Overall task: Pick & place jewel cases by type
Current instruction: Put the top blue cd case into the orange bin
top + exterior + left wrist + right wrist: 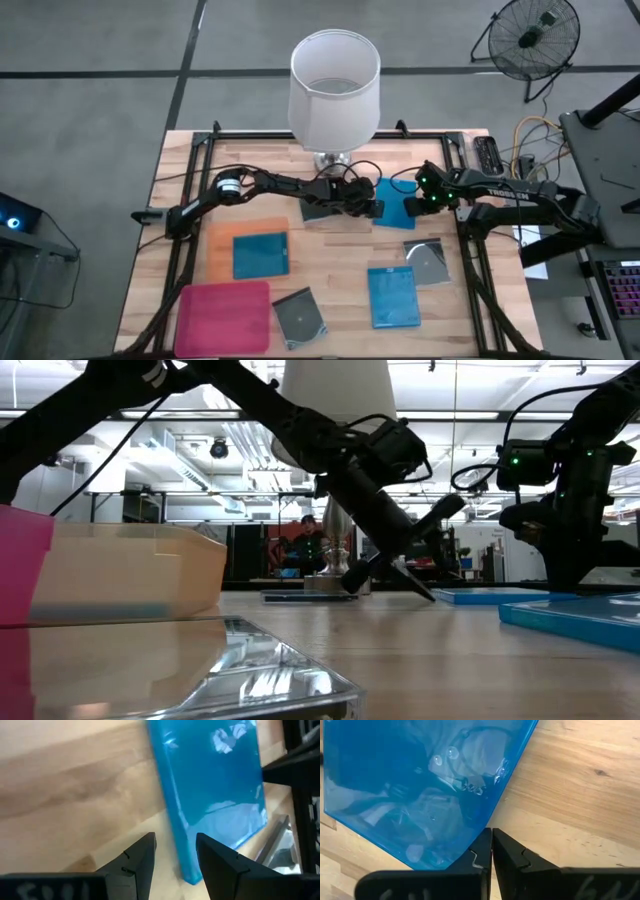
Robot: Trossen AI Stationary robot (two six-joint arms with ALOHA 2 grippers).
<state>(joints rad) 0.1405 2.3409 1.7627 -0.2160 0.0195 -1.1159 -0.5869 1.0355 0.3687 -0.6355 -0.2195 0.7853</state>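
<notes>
A bright blue jewel case lies flat on the wood between my two grippers, at the table's far middle. My left gripper slants down at its edge, open, one finger over the case and one over bare wood. My right gripper is shut, its tips at the case's opposite edge. A grey-transparent case lies flat under my left arm. Another blue case lies in the orange tray. One blue case and two grey cases lie on the table nearer the front. My left gripper: its fingers stand on either side of the blue case's edge, and I cannot tell whether either touches it. My right gripper: its shut tips stand right at the blue case's edge, and I cannot tell whether they touch it. The case lies flat on the table.
A magenta-pink tray sits at the near left. A white-shaded lamp stands at the far middle, just behind the grippers. Black rails run along the table's sides. Bare wood shows in the middle.
</notes>
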